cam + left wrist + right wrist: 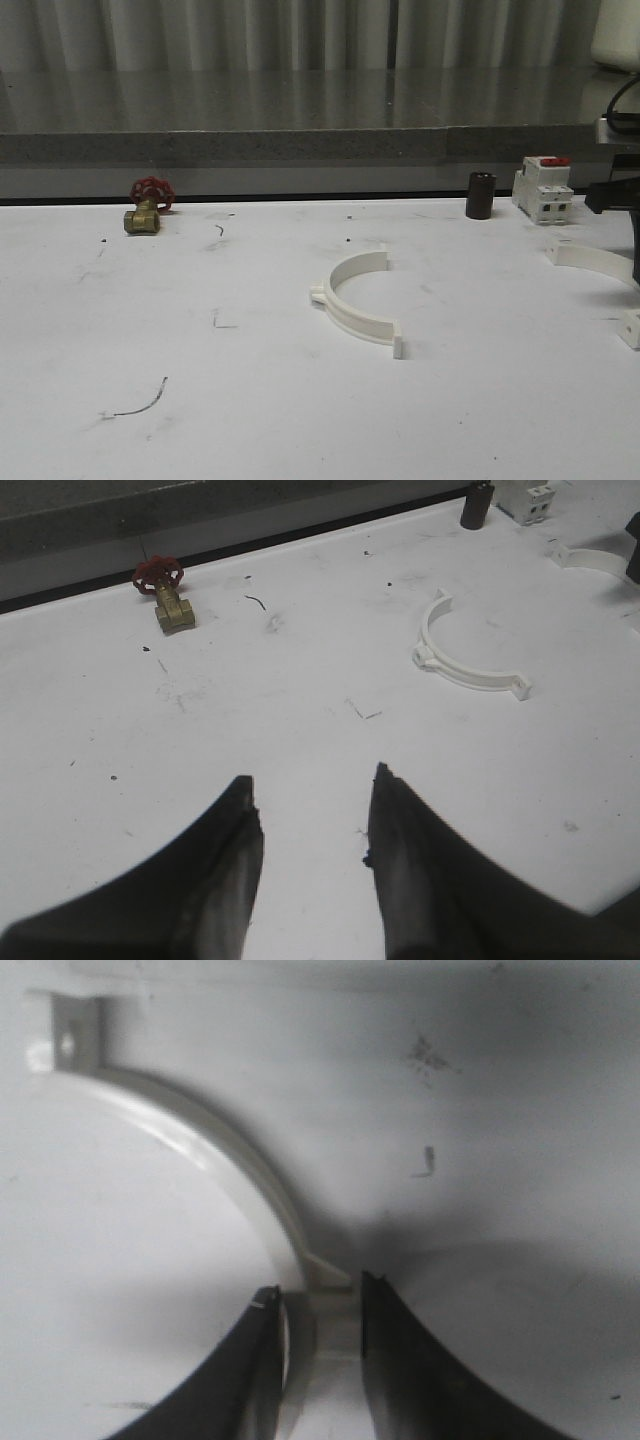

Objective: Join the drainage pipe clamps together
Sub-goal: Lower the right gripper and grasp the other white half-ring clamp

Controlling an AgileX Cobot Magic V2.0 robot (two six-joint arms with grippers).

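Two white half-ring clamps are lying apart on the desk [200, 420], not yet joined.

One clamp half [358, 303] is sitting near the desk's middle, its open side facing three o'clock; the other half [600, 262] is lying well apart toward three o'clock, at the desk's right edge. The right pincer [318, 1312] is closing narrowly around that second half's band beside its side lug, fingers [400, 1360] on either side and seemingly touching it. The left pincer [310, 820] is hovering over bare desk, partly open and holding nothing. Toward eleven o'clock a brass valve [146, 209] is standing; toward one o'clock, a dark cylinder [481, 195] beside a red-topped breaker [543, 189].
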